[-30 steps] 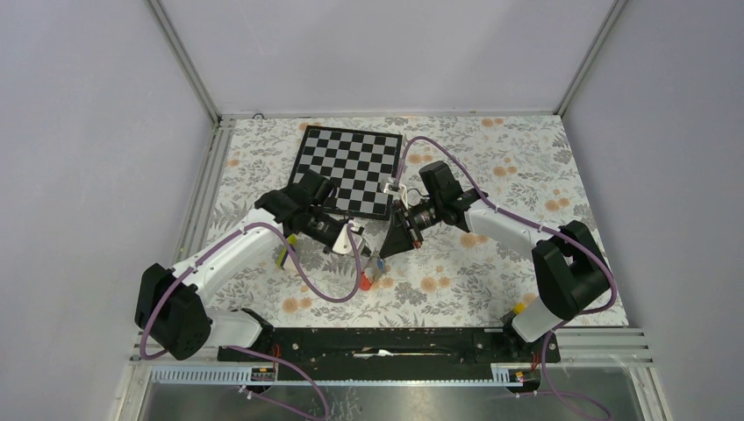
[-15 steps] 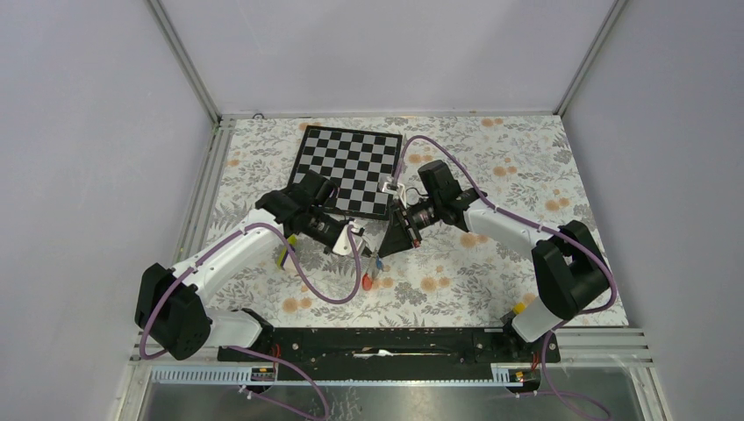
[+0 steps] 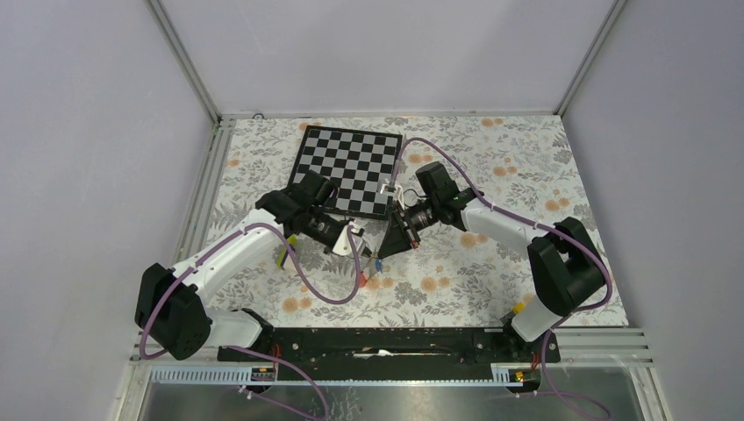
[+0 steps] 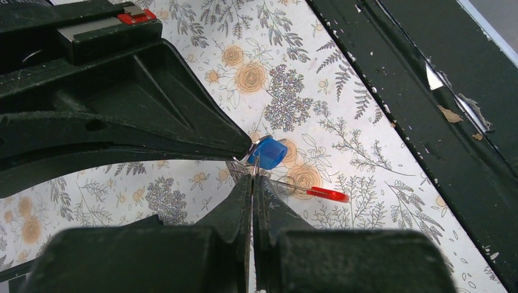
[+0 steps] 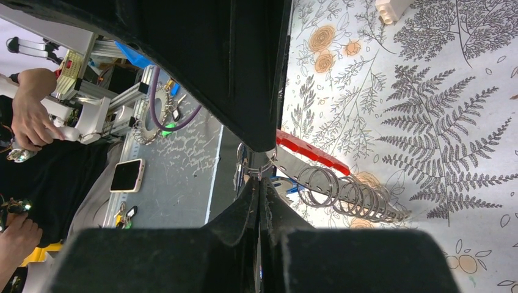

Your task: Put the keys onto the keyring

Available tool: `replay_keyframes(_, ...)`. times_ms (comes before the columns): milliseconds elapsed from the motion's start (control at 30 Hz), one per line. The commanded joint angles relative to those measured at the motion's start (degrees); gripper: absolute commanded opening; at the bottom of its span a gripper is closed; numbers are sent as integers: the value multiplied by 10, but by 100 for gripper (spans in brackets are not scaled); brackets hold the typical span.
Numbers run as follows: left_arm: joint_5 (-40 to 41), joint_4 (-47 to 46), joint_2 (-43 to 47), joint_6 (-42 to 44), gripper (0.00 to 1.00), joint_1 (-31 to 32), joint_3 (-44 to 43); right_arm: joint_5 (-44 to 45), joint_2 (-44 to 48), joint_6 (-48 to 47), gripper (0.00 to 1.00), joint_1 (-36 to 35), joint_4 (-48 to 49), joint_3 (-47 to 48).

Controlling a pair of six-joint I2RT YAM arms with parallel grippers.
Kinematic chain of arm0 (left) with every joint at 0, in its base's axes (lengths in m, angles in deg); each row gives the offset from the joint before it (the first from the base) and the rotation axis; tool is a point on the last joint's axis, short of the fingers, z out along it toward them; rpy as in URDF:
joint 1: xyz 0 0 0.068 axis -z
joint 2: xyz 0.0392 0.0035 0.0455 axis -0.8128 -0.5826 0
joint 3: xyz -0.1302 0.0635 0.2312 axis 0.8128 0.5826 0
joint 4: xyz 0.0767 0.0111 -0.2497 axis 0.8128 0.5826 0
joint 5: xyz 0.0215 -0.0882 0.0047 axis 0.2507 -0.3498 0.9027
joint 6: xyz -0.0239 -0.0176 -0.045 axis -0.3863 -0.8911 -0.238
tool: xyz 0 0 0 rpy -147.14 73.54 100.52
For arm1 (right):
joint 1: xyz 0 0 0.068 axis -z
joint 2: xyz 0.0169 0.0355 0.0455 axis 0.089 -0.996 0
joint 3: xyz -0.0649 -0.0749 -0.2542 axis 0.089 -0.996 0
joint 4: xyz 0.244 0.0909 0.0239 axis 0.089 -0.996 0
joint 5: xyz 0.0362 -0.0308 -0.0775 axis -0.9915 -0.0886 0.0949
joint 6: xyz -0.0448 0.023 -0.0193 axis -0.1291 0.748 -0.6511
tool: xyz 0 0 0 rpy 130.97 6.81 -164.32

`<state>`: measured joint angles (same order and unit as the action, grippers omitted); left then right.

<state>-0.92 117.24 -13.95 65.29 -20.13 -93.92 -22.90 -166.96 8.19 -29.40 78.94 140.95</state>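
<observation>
The keys [image 4: 269, 152] dangle where the left gripper [image 4: 252, 178] and right gripper [image 5: 259, 183], both pinched shut, meet; what each clamps is unclear. A tug apart could drop them off the keyring [image 4: 327, 195].

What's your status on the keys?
Left gripper shut on keyring. Right gripper shut on keys, tips meeting above the mat. Chessboard behind, not in the way.

White links [image 3: 224, 254] carry black joints [image 3: 171, 311] and purple cables [image 3: 427, 139].
</observation>
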Motion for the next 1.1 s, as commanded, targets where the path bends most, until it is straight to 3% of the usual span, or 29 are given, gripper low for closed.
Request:
replay_keyframes(0,-25,-9,10,22,0,3,1,18,-6,-13,0,-6,-8,24)
replay_keyframes(267,-51,-9,4,18,0,-1,-5,28,-1,-21,1,-7,-6,21)
replay_keyframes(767,-138,-9,-4,-38,0,-34,-36,48,76,-59,30,-1,-9,3)
replay_keyframes(1067,-167,-9,-18,-95,0,-42,-73,111,187,-128,42,25,-61,4)
